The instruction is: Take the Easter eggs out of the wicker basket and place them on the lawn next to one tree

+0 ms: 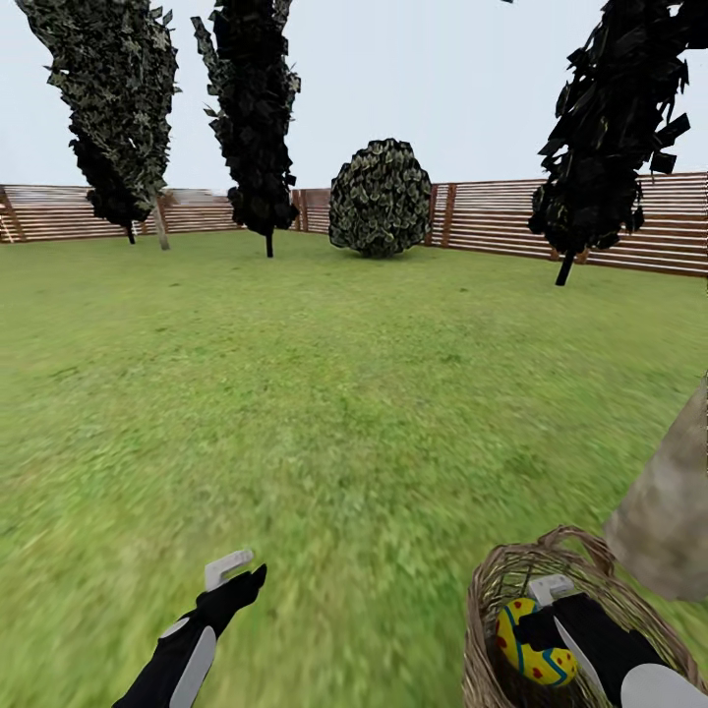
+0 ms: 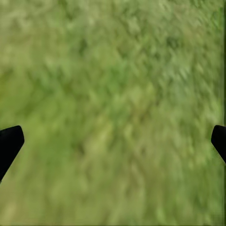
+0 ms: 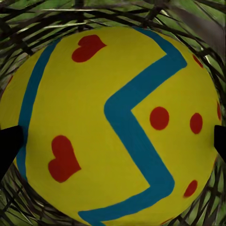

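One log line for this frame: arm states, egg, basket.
right end effector: inside wicker basket, fingers flanking Easter egg, grip unconfirmed | left end effector: open, above lawn

The egg looks smooth and matt with painted marks, the basket is rough open-woven wicker, the lawn is mottled grass, and the fence is slatted wood.

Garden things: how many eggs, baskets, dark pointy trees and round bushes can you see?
Easter egg: 1
Wicker basket: 1
Dark narrow trees: 3
Round bush: 1
Total: 6
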Controlling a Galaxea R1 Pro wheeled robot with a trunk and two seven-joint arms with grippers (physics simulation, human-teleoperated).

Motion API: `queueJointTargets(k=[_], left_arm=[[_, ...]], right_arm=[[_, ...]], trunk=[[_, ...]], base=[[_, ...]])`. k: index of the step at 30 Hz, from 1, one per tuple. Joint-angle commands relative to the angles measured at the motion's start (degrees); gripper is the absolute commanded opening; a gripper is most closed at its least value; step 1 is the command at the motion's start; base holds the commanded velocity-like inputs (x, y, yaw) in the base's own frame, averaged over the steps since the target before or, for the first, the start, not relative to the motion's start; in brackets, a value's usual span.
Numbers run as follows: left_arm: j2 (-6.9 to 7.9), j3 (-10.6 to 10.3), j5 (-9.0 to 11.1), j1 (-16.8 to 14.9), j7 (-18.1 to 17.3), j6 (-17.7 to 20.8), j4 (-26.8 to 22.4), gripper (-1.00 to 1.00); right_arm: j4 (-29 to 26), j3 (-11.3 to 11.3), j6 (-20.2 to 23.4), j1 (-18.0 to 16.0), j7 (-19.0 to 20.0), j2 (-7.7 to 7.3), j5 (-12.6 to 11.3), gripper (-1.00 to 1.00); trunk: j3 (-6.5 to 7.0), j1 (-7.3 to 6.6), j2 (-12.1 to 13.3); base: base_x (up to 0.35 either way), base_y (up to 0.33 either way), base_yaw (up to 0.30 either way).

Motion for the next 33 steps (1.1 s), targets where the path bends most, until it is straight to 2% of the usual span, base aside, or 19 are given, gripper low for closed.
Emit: queueJointTargets(k=[1,3,7,15,33], left_arm=[[-0.06,0.2,0.6,0.0,-0.1,0.4,-0.1,1.00],[-0.05,0.2,0.6,0.0,-0.1,0.4,-0.1,1.00],[-0.05,0.2,0.6,0.0,-0.1,0.3,-0.2,1.00],[-0.05,0.2,0.6,0.0,-0.1,0.2,-0.2,1.00],[-0.05,0.2,0.6,0.0,0.0,0.8,-0.1,1.00]], right_arm=[[-0.1,0.1,0.3,0.0,0.3,-0.02,0.5,-1.00],[-0.1,0.1,0.3,0.0,0.3,-0.01,0.5,-1.00],[-0.1,0.1,0.3,0.0,0.3,-0.02,0.5,-1.00],[-0.1,0.1,0.3,0.0,0.3,-0.01,0.5,-1.00],[-0.1,0.2,0.3,0.0,0.3,0.08,0.5,-1.00]], trunk=[[0.17,-0.04,0.0],[0.61,-0.09,0.0],[0.61,-0.09,0.0],[0.61,-0.09,0.0],[4.60,-0.55,0.3]], base=[[0.000,0.000,0.000],[0.000,0.000,0.000],[-0.020,0.000,0.000],[-0.276,-0.064,0.000],[-0.005,-0.001,0.000]])
